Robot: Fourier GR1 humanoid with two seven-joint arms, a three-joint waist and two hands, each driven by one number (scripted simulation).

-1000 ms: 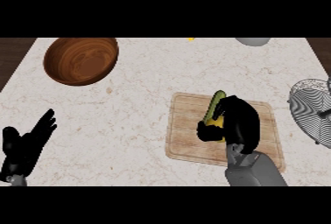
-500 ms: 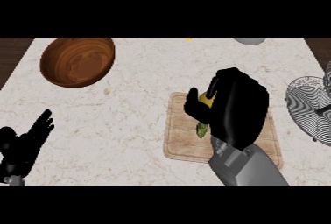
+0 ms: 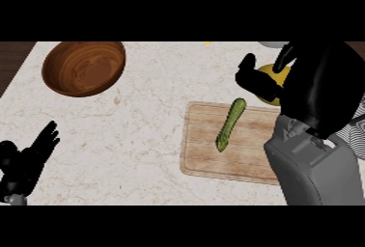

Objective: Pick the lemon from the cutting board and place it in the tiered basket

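Note:
My right hand is raised high over the counter's right side, its fingers and thumb curled round the yellow lemon, of which only a part shows. Below it lies the wooden cutting board with a long green cucumber left on it. The tiered basket shows only as striped wire at the right edge, mostly hidden by my right forearm. My left hand rests open at the lower left edge.
A brown wooden bowl stands at the back left. A grey object peeks out at the back edge behind my right hand. A small yellow bit lies at the counter's far edge.
My right hand has lifted the lemon off the cutting board and moved up and to the right, uncovering the cucumber. The left hand has stayed in place.

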